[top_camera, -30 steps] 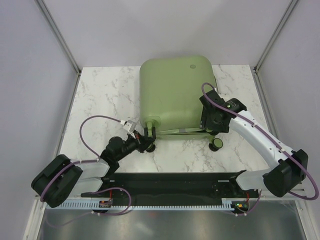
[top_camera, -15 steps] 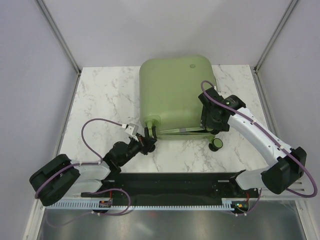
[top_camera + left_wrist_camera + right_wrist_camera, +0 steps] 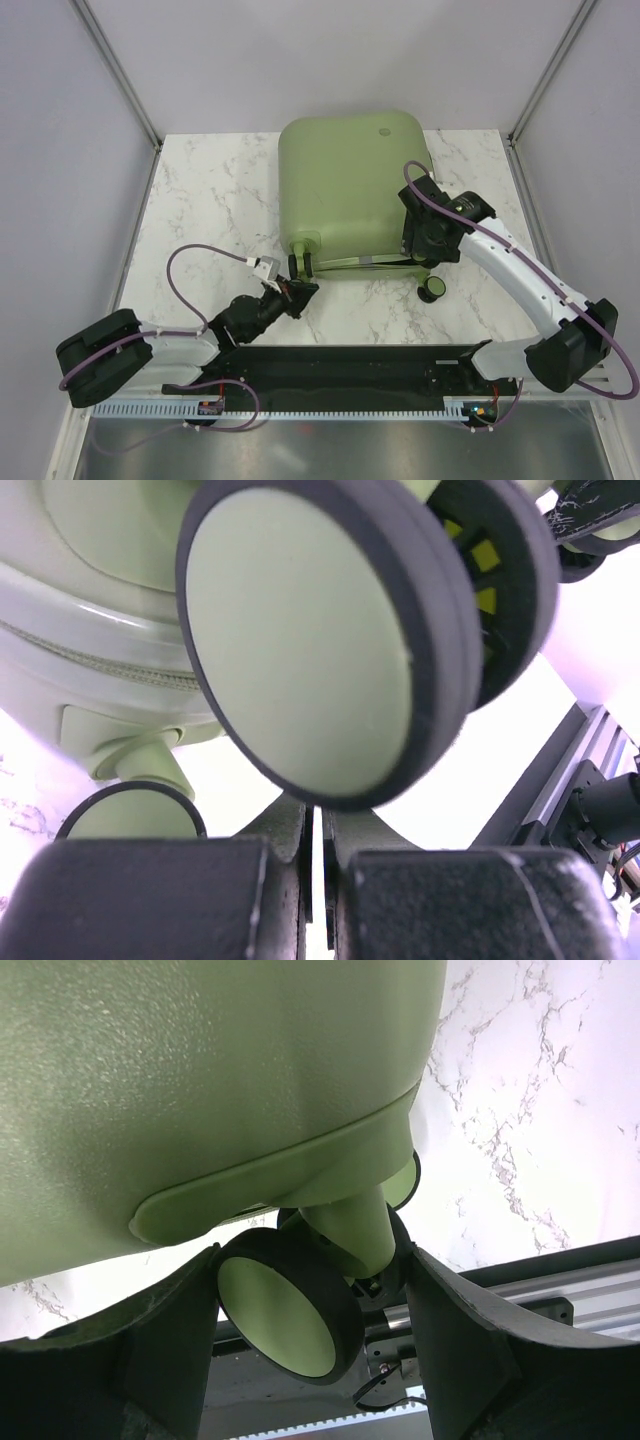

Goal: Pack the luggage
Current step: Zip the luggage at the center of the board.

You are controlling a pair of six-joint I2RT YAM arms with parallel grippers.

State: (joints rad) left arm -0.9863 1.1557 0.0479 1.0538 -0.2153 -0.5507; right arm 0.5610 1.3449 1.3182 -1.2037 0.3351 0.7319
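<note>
On the left, the left gripper (image 3: 297,292) has its fingers pressed together and empty, low over the marble table (image 3: 200,190) just near of the near-left caster wheel (image 3: 300,650); we judge it is placed to nudge that corner. The sage-green suitcase (image 3: 350,180) lies flat and closed at far centre. On the right, the right gripper (image 3: 315,1340) stands wide, its 2 fingers flanking the near-right caster (image 3: 285,1315), apparently bracing the case.

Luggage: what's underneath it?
The luggage lies lid down on the marble table. Its wheels stick out past the near edge. The tabletop beneath the shell is covered, so anything there cannot be seen.
</note>
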